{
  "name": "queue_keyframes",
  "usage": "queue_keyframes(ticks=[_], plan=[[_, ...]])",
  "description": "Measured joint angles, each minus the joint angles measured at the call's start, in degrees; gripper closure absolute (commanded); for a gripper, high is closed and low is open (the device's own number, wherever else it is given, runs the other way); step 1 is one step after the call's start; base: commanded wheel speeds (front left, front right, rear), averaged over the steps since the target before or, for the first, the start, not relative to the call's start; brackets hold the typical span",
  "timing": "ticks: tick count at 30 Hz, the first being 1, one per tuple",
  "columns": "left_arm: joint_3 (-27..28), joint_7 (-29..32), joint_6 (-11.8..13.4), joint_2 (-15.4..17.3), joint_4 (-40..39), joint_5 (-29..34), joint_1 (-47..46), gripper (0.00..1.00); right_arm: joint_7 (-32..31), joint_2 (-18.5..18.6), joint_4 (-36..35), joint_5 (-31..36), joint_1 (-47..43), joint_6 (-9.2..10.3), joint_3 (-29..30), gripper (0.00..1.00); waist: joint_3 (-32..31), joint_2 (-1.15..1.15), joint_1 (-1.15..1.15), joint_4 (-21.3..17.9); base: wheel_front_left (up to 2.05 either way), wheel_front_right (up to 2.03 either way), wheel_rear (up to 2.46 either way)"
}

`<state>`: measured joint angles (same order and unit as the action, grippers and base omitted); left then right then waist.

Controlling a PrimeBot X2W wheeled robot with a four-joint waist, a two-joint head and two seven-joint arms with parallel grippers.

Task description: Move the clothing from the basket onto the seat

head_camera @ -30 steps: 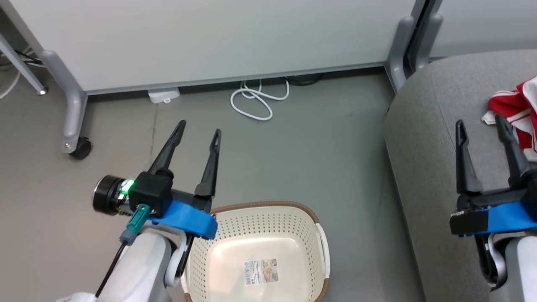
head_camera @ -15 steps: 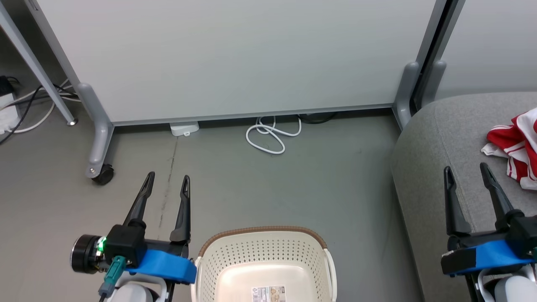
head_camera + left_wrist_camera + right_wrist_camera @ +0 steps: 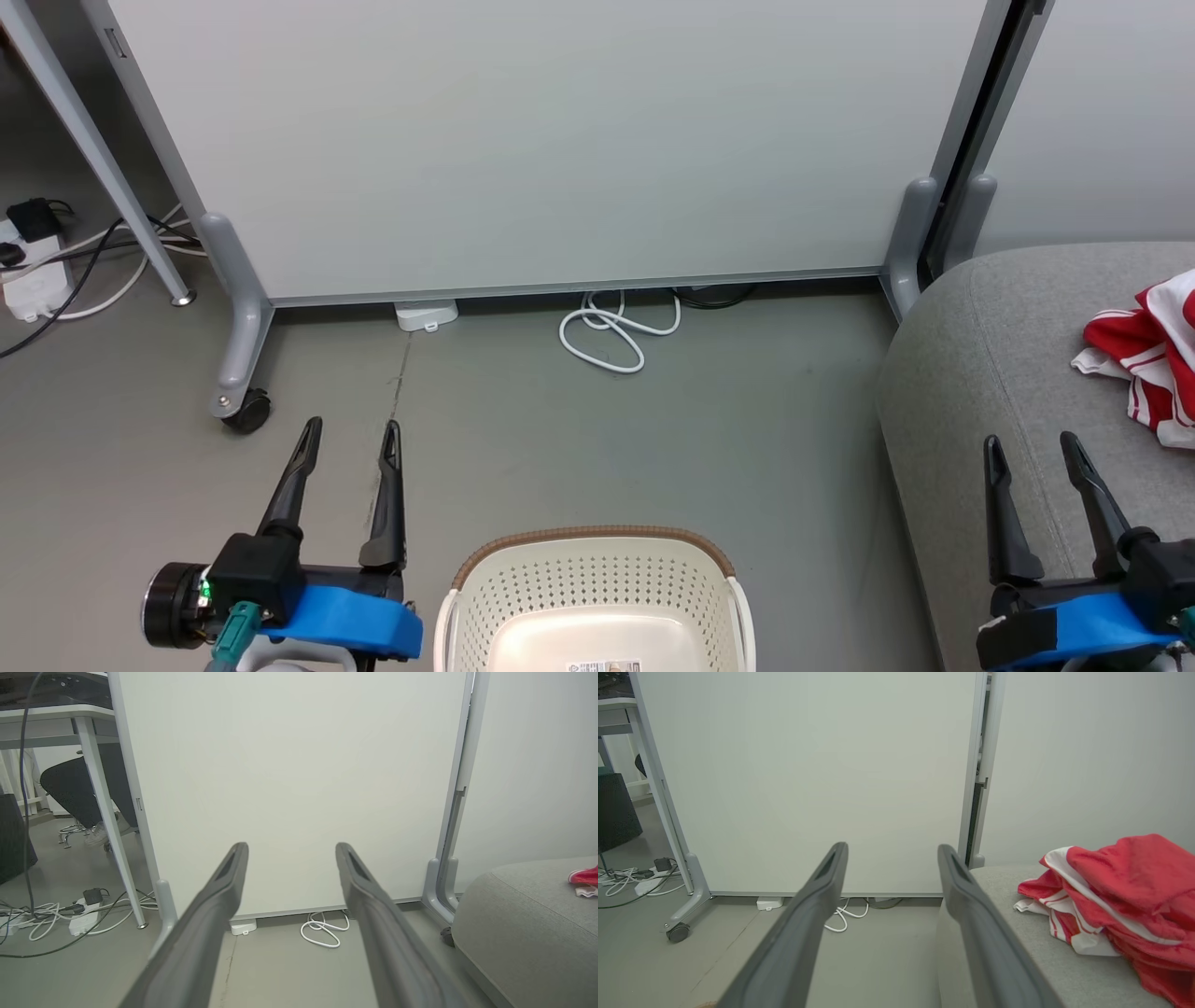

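Clothing sits in neither pincer: the left gripper, fingers spread and empty, hovers left of the basket; the right gripper, likewise spread, hangs right of it over the seat. Farther right the red heap lies on that cushion, so the arms look parked, job likely done.

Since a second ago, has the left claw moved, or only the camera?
Yes. The left claw has pulled leftward, off the laundry basket rim it overlapped earlier; the camera tilted too.
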<state>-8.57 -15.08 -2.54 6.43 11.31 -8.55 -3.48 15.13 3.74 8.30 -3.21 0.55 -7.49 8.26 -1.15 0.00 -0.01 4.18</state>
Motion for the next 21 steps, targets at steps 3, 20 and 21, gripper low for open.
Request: queue_keyframes(ticks=[3,20,21], plan=[[0.6,0.0,-0.1,-0.4,-0.2,0.3,0.7,0.00,0.0,-0.2,0.2,-0.3,-0.5,0.00,0.1,0.00,-0.3,0.00,0.00,0.0,0.00,0.00,0.00],[2.4,0.0,-1.6,-1.7,0.5,2.1,1.5,0.00,0.0,-0.7,3.0,-2.0,-0.4,0.00,-2.5,0.00,-0.3,0.00,0.01,0.1,0.00,0.00,0.00],[2.5,0.0,-1.8,-1.8,0.6,2.1,1.5,0.00,0.0,-0.7,3.1,-2.1,-0.4,0.00,-2.6,0.00,-0.3,0.00,0.01,0.1,0.00,0.00,0.00]])
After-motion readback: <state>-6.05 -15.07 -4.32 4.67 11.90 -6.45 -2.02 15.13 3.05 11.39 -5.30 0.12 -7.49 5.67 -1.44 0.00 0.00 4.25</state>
